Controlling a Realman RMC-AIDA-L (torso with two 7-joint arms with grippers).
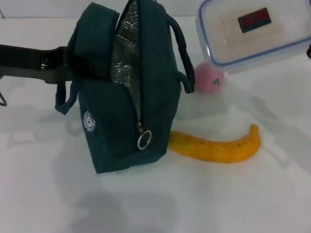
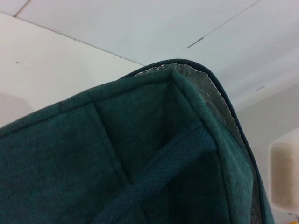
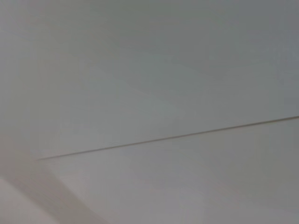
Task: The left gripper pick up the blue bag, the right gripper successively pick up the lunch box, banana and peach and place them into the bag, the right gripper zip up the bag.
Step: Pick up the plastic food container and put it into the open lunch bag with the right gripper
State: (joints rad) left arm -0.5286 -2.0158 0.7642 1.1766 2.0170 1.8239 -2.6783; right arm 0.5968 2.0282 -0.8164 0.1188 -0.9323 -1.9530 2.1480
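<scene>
Blue bag (image 1: 131,92) stands upright on the white counter (image 1: 218,199), toward its left-centre, with the zip open along the top so that the silver lining shows. The left gripper (image 1: 60,63) comes in from the left edge of the counter and meets the bag at its upper left side, by the handle strap; whether its jaws are closed on the strap cannot be told, because the fabric hides them. The left wrist view shows only the bag's cloth and lining very close.

The lunch box (image 1: 252,31) is raised near the far right corner of the counter, and it appears to be above the surface, tilted, with its long axis running left to right. It lies to the right of the bag's opening and well apart from it. The right gripper is almost out of view at the right edge; its jaws cannot be judged, though the raised box suggests that it carries the box.

The coming move seems to depend on this: the box must travel left to the opening, and its long side probably should follow the line of the zip.

The peach (image 1: 210,77) rests just beside the bag's right handle. The banana (image 1: 218,145) lies along the near right part of the counter, one end touching the bag's base.
</scene>
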